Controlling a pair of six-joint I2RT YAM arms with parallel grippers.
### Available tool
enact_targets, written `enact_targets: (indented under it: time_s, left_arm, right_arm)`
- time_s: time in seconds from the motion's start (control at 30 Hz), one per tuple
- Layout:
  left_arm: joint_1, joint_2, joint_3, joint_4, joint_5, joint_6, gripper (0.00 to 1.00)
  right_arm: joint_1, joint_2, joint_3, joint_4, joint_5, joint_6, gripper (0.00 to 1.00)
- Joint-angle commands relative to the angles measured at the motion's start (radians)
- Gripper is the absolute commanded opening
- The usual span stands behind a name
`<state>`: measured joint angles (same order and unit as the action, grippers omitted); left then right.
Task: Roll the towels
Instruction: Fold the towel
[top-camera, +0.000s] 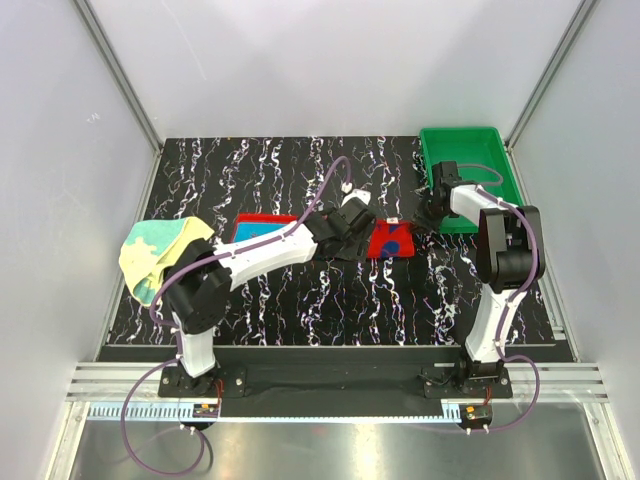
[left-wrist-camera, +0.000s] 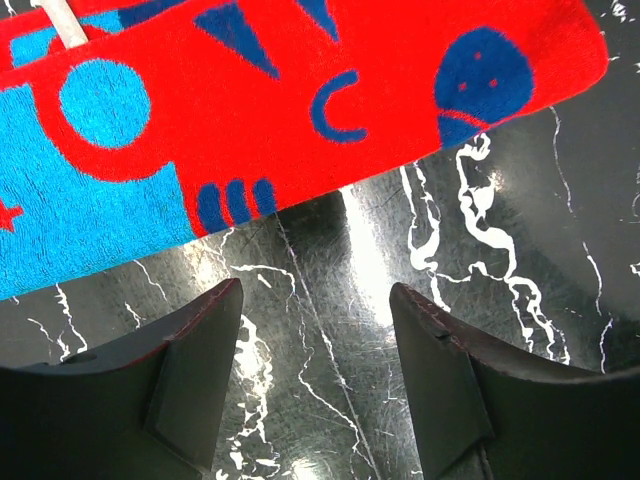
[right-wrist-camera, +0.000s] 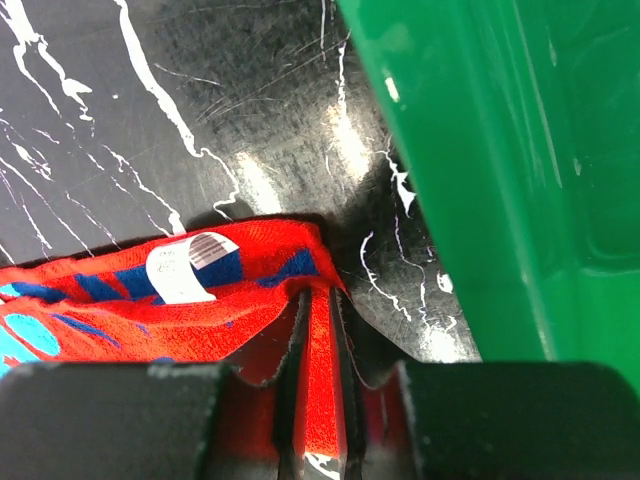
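The pale yellow towel (top-camera: 160, 255) is found crumpled at the left edge of the table (top-camera: 300, 300), well apart from both grippers. The red towel (top-camera: 388, 242) is laid flat at mid-table, its long axis running left to right. The left gripper (left-wrist-camera: 315, 300) is held above its middle with the jaws wide apart and nothing between them; in the wrist view the cloth's long edge lies just beyond the fingertips. The towel's right end, beside the white label (right-wrist-camera: 180, 268), is pinched between the nearly closed jaws of the right gripper (right-wrist-camera: 318, 320). The green tray (right-wrist-camera: 500, 150) stands just right of that corner.
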<state>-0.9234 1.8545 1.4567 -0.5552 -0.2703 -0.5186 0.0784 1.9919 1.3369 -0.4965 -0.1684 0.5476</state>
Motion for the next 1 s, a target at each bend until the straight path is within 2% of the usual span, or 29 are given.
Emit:
enact_targets:
  time_s: [0.0,0.13,0.23,0.33,0.37,0.5,0.6,0.8,0.97]
  left_arm:
    - [0.000,-0.043,0.017,0.035,-0.038,0.025,0.65]
    - [-0.054,0.001,0.115,0.002,-0.105,0.092,0.66]
    - [-0.098,0.055,0.200,-0.029,-0.171,0.163,0.67]
    - [-0.133,0.112,0.270,-0.049,-0.211,0.209,0.67]
    - [-0.143,0.136,0.284,-0.051,-0.227,0.233,0.67]
    - [-0.196,0.210,0.370,-0.049,-0.241,0.296,0.67]
    - [-0.221,0.282,0.433,-0.052,-0.241,0.351,0.67]
    - [-0.241,0.440,0.601,-0.077,-0.214,0.407,0.67]
    - [-0.241,0.575,0.708,-0.089,-0.208,0.437,0.68]
  right_arm:
    - [0.003,-0.011,0.022,-0.001,0.032,-0.020,0.19]
    - [0.003,-0.099,0.048,-0.031,0.004,-0.049,0.21]
    - [0.003,-0.194,0.106,-0.111,0.007,-0.080,0.28]
    - [-0.011,-0.286,0.183,-0.228,0.114,-0.120,0.47]
    - [-0.022,-0.304,0.198,-0.256,0.194,-0.123,0.51]
    - [-0.123,-0.447,0.151,-0.277,0.221,-0.066,0.62]
    - [-0.180,-0.498,0.094,-0.275,0.170,-0.034,0.62]
    - [-0.186,-0.623,-0.016,-0.263,0.145,-0.008,0.63]
    - [-0.186,-0.650,-0.045,-0.278,0.119,-0.006,0.63]
